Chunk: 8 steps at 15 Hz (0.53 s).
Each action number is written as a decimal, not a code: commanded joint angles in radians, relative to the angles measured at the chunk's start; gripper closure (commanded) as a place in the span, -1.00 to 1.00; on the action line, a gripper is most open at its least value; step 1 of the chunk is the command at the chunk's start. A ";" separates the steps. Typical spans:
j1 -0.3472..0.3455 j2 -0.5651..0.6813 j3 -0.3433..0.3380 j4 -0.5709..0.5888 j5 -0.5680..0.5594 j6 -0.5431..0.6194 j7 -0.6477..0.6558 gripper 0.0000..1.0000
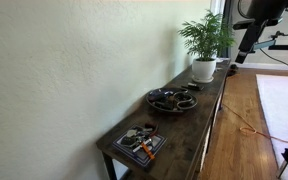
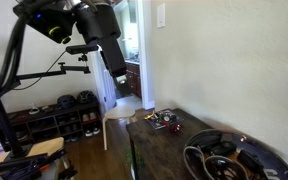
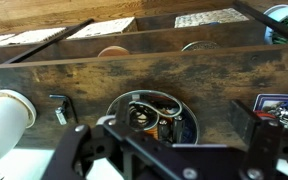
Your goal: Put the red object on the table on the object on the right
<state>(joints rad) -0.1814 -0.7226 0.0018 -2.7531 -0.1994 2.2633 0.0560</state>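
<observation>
Gripper point(image 3: 162, 138) fingers stand spread wide, empty, in front of the table's edge, higher than the table top; you see the white pot point(image 3: 4, 118) apart on the table point(image 3: 84, 80).

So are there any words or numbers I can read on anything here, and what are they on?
None can be read.
The colourful flat cover on the wooden table may carry print, but it is too blurred to read.
The white plant pot and the round tray show no label.
</observation>
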 commanded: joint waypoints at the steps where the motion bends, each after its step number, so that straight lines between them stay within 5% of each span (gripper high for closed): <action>1: 0.030 0.103 -0.026 0.075 0.026 -0.013 -0.022 -1.00; 8: 0.049 0.312 -0.025 0.209 0.041 0.019 -0.014 -1.00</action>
<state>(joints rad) -0.1558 -0.5154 -0.0101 -2.6151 -0.1740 2.2665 0.0450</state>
